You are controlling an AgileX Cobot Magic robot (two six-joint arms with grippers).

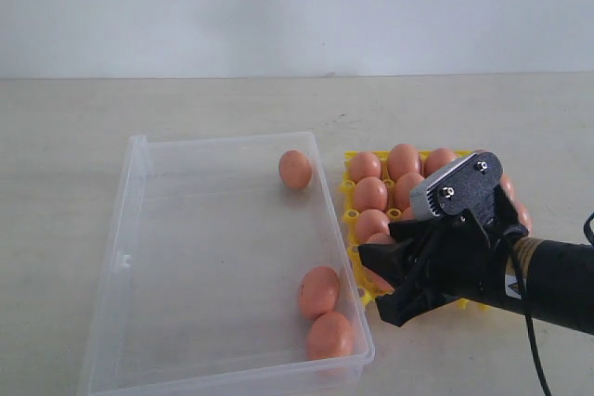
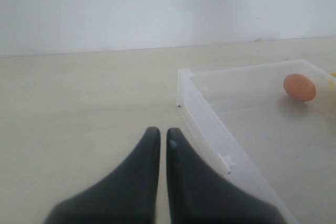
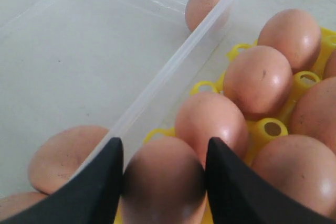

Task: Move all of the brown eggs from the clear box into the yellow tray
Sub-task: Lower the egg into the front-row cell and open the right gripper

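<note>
Exterior view: the right gripper and its arm cover the near rows of the yellow tray, so the brown eggs there cannot be counted; the arm runs off the right edge. The clear box is cropped at its near left corner. Left wrist view: the left gripper shows blurred fingers, cut off by the frame; the box also runs past it. Right wrist view: the nearest egg, between the fingers, is blurred and cropped.

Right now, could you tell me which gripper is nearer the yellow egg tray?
Right: the right gripper hangs over the yellow egg tray; the left gripper is beyond the clear box, opposite side.
</note>
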